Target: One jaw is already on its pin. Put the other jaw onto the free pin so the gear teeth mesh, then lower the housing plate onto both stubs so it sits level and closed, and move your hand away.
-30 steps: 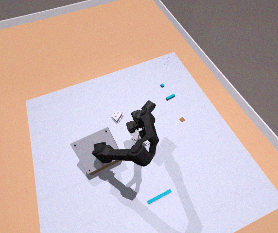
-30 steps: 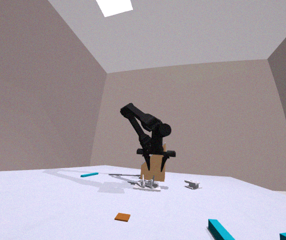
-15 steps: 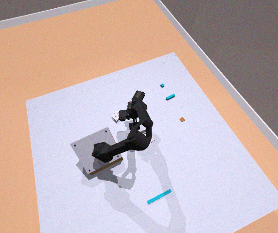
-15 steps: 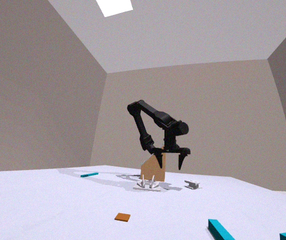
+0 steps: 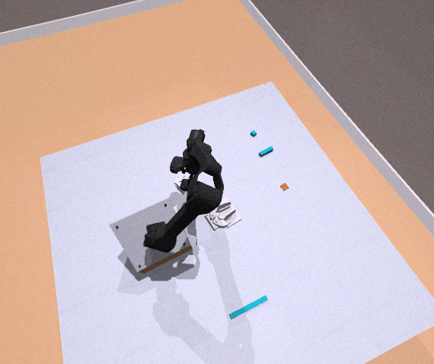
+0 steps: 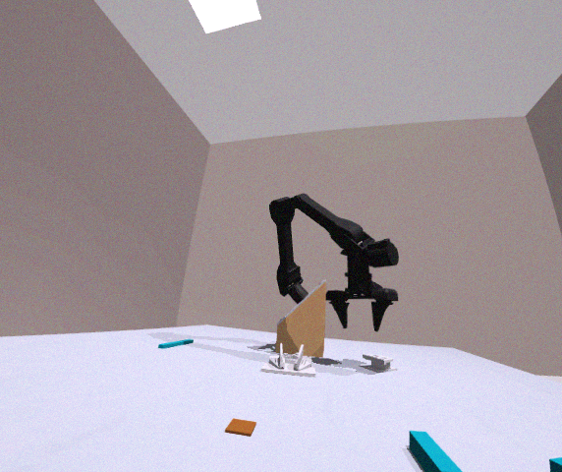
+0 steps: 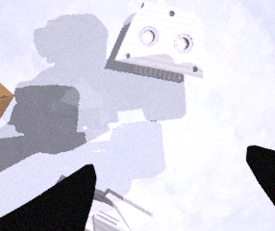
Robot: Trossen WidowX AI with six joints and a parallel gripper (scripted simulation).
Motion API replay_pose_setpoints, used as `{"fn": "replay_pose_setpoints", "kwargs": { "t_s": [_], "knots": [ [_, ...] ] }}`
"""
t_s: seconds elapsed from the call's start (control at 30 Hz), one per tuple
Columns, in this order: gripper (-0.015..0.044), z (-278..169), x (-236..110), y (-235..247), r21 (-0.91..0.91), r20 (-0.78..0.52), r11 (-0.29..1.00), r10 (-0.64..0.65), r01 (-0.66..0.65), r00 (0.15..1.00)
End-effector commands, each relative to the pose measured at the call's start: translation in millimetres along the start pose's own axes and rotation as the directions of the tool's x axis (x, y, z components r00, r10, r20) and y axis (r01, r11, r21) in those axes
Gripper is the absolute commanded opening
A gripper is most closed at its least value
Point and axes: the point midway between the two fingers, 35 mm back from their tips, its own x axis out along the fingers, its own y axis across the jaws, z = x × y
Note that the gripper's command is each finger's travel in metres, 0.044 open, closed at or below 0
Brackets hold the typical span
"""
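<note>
White housing plate, pincer wide apart above the mat.

Pincer (image 6: 361, 328) (image 7: 171, 164): tips well apart, nothing between, pointing down over the mat (image 5: 327, 274) (image 6: 119, 406). Housing plate (image 6: 377, 361) (image 7: 162, 40): below the tips in exterior, top centre in wrist, two round holes. Jaw assembly (image 5: 223, 215) (image 6: 289, 368): near frame centre from above, two prongs upright; mesh of teeth unclear. Orange square (image 5: 284, 186) (image 6: 241, 427): right of centre from above. Teal bar (image 5: 248, 307) (image 6: 175, 343): lower right from above.

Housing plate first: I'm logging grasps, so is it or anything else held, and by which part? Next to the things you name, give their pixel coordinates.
Nothing is held; the tool (image 6: 361, 328) (image 7: 171, 164) is open.
</note>
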Motion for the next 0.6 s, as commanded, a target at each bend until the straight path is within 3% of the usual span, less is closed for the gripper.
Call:
{"fn": "replay_pose_setpoints", "kwargs": {
  "t_s": [0.0, 0.33, 0.57],
  "knots": [
    [0.044, 17.7, -2.4, -7.5, 0.08, 0.003, 0.997, -0.003, 0.003, 1.0],
    [0.044, 64.9, -0.6, -13.3, 0.294, -0.009, 0.956, 0.017, -0.014, 1.0],
    [0.044, 68.0, 1.4, -13.5, 0.308, -0.011, 0.951, 0.019, -0.014, 1.0]
  ]
}}
